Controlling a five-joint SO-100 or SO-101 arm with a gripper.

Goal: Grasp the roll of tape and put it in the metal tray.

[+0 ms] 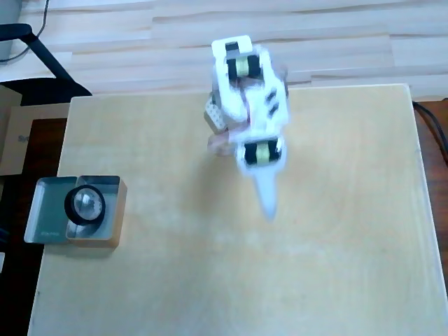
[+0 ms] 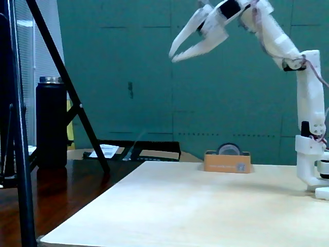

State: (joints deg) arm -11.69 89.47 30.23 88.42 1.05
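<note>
The roll of tape (image 1: 68,207), a small black ring, lies inside the metal tray (image 1: 43,218) at the table's left edge in the overhead view. In the fixed view the tray (image 2: 226,162) looks tan at the far table edge, with the top of the tape (image 2: 229,147) showing above its wall. My gripper (image 1: 269,210) is blurred, over the table's middle and far to the right of the tray. In the fixed view it (image 2: 174,55) is raised high above the table, empty, with its fingertips close together.
A black flask (image 2: 51,121) and a black tripod leg (image 2: 67,87) stand on the dark desk to the left in the fixed view. The arm's base (image 2: 311,170) is at the right edge. A black stand (image 1: 42,52) sits beyond the table's top-left corner.
</note>
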